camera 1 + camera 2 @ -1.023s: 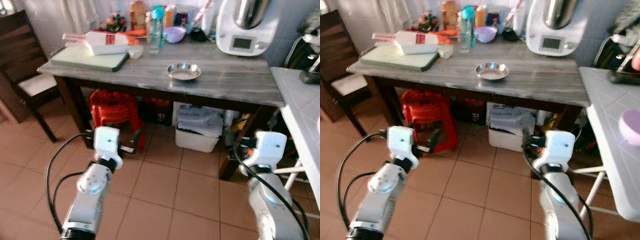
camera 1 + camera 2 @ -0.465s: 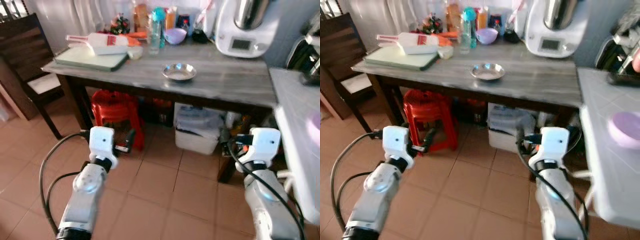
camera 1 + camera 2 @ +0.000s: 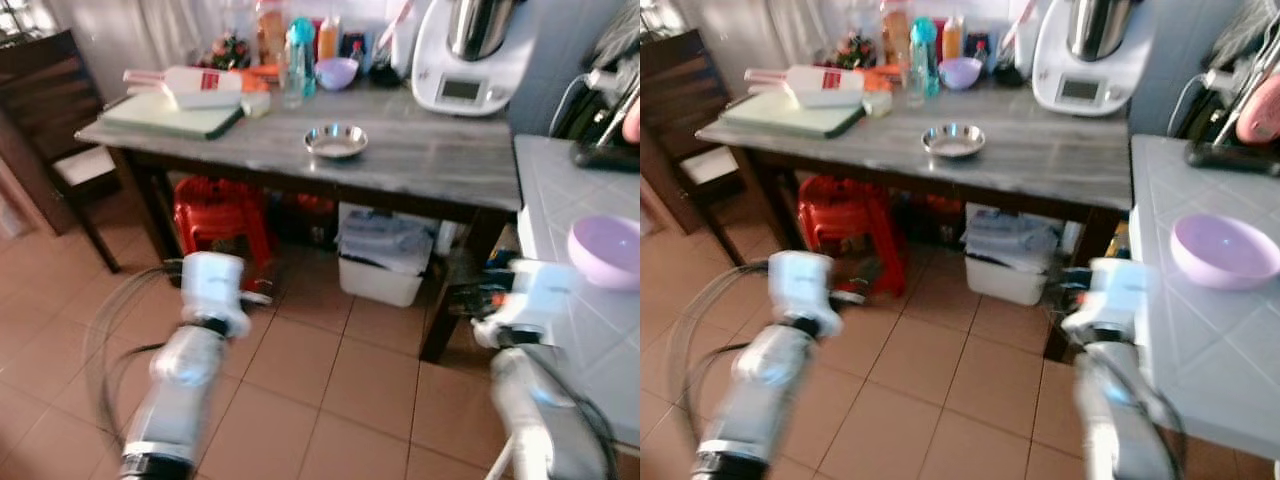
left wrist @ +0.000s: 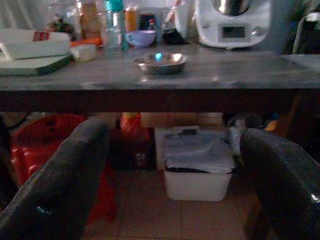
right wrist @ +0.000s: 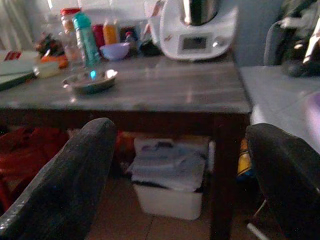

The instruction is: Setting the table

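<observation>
Left eye view is dominated by a long grey table on dark legs, standing on a floor of terracotta tiles. A white tiled counter is seen at the robot's right, with a lilac bowl resting on it. A white kitchen machine stands at the table's far right corner, and a green board lies at its left end. A red stool and a white bin are tucked under the table. A small steel dish sits near the table's middle. The left claw and the right claw are held low before the table, each with fingers spread wide and nothing between them.
</observation>
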Robot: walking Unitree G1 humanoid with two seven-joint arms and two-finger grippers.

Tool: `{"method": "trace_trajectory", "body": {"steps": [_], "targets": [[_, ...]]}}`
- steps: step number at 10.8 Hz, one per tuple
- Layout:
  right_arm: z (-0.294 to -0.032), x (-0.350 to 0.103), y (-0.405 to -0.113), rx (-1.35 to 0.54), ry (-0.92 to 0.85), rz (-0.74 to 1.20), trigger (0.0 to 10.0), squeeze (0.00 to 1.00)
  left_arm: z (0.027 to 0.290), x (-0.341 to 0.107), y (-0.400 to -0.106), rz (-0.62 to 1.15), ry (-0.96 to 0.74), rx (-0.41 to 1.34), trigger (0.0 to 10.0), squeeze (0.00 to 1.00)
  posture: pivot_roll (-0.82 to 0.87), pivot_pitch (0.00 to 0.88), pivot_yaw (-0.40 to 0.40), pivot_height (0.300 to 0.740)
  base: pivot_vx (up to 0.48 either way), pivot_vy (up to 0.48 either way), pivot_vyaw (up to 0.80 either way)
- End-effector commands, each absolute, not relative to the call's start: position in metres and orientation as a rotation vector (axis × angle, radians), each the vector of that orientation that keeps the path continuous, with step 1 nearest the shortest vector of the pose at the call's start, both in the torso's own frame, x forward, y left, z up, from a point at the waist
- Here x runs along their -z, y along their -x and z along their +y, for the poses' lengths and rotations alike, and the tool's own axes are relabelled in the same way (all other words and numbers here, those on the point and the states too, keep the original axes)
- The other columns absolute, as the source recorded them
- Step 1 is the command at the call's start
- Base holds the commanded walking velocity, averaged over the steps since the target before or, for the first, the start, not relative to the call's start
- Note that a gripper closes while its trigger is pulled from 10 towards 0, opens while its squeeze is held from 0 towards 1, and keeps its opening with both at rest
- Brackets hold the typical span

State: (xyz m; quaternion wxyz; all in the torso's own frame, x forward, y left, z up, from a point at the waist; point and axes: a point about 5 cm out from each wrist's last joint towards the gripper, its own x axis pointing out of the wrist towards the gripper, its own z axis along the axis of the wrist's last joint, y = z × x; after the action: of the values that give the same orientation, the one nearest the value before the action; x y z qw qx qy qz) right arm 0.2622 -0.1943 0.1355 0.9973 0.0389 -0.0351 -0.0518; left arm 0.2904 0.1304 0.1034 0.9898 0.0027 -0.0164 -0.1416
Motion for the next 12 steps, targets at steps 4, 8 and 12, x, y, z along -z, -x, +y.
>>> {"method": "trace_trajectory", "body": {"steps": [4, 8, 12], "targets": [[-0.190, -0.131, -0.254, 0.104, -0.097, -0.067, 10.0, 0.00, 0.144, -0.098, -0.289, -0.013, -0.042, 0.259, 10.0, 0.00, -0.02, 0.000, 0.004, 0.740, 0.000, -0.253, -0.37], [-0.200, -0.126, -0.247, 0.190, -0.120, -0.066, 10.0, 0.00, 0.142, -0.099, -0.290, -0.018, -0.036, 0.264, 10.0, 0.00, -0.03, 0.000, 0.012, 0.740, 0.000, -0.254, 0.00], [-0.190, -0.119, -0.244, 0.161, -0.116, -0.051, 10.0, 0.00, 0.139, -0.101, -0.293, -0.023, -0.037, 0.280, 10.0, 0.00, -0.03, 0.000, 0.015, 0.740, 0.000, -0.243, 0.00]]}}
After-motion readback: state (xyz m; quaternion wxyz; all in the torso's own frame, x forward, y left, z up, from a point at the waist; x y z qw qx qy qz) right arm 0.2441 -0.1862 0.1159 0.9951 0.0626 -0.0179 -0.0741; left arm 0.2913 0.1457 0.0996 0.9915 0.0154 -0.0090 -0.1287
